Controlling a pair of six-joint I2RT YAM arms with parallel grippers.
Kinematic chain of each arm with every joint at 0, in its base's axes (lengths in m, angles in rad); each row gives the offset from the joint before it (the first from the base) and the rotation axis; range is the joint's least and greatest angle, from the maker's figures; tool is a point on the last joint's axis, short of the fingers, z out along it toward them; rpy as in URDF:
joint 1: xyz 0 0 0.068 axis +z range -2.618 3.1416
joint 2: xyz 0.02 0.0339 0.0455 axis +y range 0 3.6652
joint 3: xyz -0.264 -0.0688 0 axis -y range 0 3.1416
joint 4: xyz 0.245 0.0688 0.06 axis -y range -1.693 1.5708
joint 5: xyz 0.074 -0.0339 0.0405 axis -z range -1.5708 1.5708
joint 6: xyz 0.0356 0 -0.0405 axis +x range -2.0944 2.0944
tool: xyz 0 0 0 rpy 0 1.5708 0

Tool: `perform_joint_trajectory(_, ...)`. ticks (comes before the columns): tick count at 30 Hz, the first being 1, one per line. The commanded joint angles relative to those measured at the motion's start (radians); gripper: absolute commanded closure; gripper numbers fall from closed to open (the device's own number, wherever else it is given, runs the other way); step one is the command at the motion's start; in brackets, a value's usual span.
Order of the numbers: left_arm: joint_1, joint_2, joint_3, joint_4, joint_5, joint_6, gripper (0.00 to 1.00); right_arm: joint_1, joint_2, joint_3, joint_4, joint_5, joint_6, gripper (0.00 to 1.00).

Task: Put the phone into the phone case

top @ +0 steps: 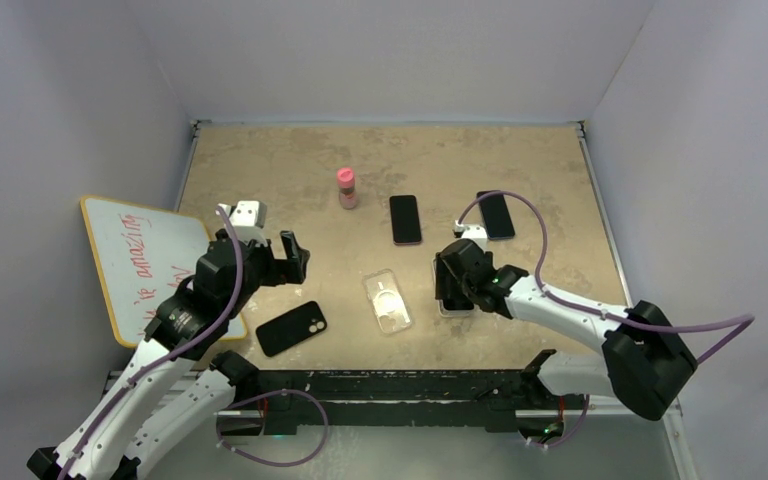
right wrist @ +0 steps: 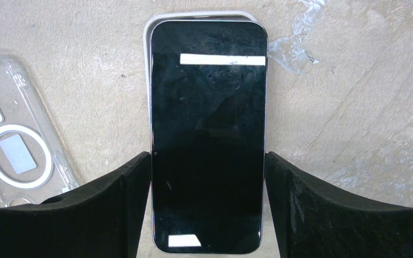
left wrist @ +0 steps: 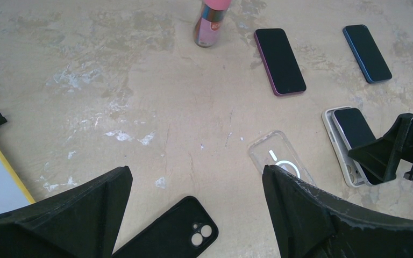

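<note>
- The right hand (right wrist: 208,156) is opening around the phone (right wrist: 207,107). Its two black fingers are at the long edges near the lower end, probably so the slab can be steered and pushed down without covering the screen.
- The phone lies screen-up on the white case (right wrist: 199,15), right of the table's (top: 260,170) middle and toward the near edge. A pale rim shows along the top and upper left side. In the left wrist view the phone sits slightly askew on the case, so I judge it not yet seated.
- The left hand (left wrist: 193,172) hangs open over the near-left part of the table, holding nothing, well apart from the work.
- The phone is glossy black glass with rounded corners, showing smudges and reflected light strips.
- The clear case (top: 388,300), just left of the white one, is see-through plastic with a white ring inside.
- The black case (top: 291,328), near the near edge, looks matte and has a camera cut-out.
- A purple phone (top: 406,219) and a blue phone (top: 496,215) lie flat beyond, with a pink bottle (top: 346,188) upright nearby.
- A yellow-edged whiteboard (top: 135,262) overhangs the left edge.
- The table is mottled and stone-like.
</note>
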Motion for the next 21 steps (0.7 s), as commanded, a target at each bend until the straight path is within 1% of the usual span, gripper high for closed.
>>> perform_joint_trajectory(1,0.003,0.009,0.016,0.038,0.012,-0.016,0.04,0.0,-0.057,0.015,-0.031,0.005,0.004,0.23)
perform_joint_trajectory(4,0.002,0.013,0.015,0.039,0.013,-0.016,0.04,0.001,-0.069,0.015,-0.031,-0.01,0.001,0.2)
perform_joint_trajectory(9,0.002,0.017,0.015,0.039,0.015,-0.016,0.04,0.0,-0.067,0.005,-0.013,-0.022,0.001,0.21)
perform_joint_trajectory(11,0.002,0.017,0.015,0.039,0.016,-0.018,0.05,0.0,-0.057,0.004,-0.017,-0.008,0.008,0.24)
perform_joint_trajectory(13,0.002,0.021,0.013,0.045,0.029,-0.014,0.05,-0.003,-0.047,0.012,-0.036,0.021,0.018,0.29)
perform_joint_trajectory(15,0.002,0.035,0.014,0.059,0.083,-0.002,0.07,-0.015,-0.034,0.028,-0.075,0.054,0.035,0.35)
perform_joint_trajectory(17,0.002,0.073,0.013,0.094,0.172,0.01,0.1,-0.036,-0.029,0.04,-0.101,0.054,0.039,0.36)
perform_joint_trajectory(21,0.001,0.227,0.008,0.163,0.363,0.002,0.07,-0.071,-0.059,0.048,-0.133,0.025,0.045,0.36)
